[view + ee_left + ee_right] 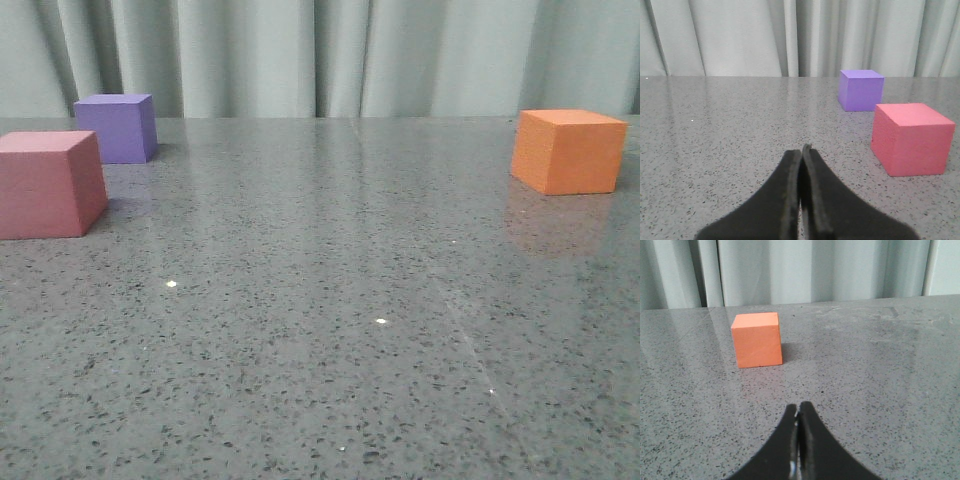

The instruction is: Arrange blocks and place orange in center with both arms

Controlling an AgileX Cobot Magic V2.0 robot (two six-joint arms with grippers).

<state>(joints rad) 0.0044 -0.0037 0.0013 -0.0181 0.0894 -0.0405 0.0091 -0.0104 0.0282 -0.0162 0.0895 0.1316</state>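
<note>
The pink-red cube (48, 184) sits at the table's left edge, with the purple cube (118, 127) just behind it. The orange cube (569, 150) sits at the far right. No gripper shows in the front view. In the left wrist view my left gripper (801, 150) is shut and empty, well short of the pink-red cube (911, 138) and the purple cube (860, 89). In the right wrist view my right gripper (798, 407) is shut and empty, a short way back from the orange cube (757, 339).
The grey speckled table (330, 300) stretches between the cubes. A pale pleated curtain (330, 55) hangs right behind the table's back edge.
</note>
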